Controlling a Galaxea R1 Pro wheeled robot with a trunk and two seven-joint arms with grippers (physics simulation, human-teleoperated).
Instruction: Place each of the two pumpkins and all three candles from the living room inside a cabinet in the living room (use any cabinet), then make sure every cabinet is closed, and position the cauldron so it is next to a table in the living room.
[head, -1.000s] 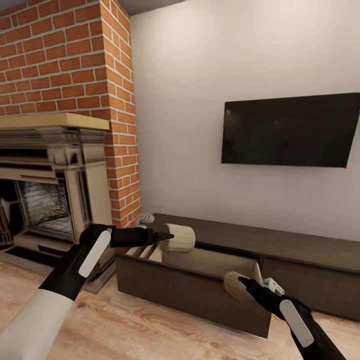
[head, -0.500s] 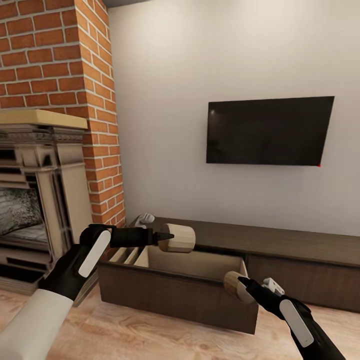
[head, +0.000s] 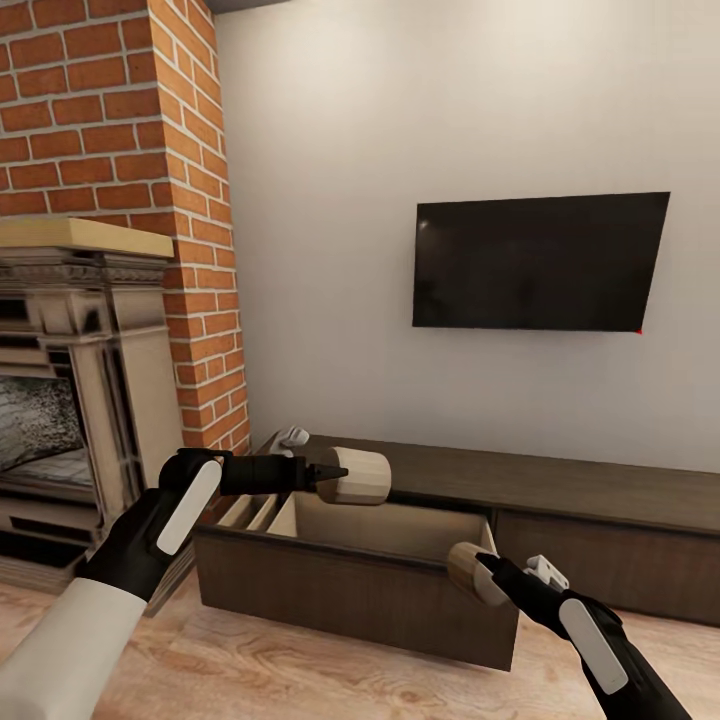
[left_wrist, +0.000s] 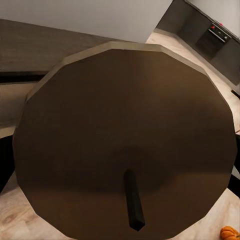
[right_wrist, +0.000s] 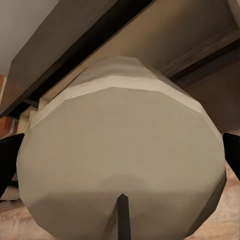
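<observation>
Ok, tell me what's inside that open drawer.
The open drawer shows bare tan inner walls and dividers at its left end. Its front panel hides the floor, so anything lying low inside cannot be seen.

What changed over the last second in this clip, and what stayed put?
The view swung right early on, sliding the fireplace and TV leftward in the head view; that is camera motion. In the last half second, nothing visibly moved. The left gripper still holds its candle over the open drawer, and the right gripper still holds its candle at the drawer's front corner.
</observation>
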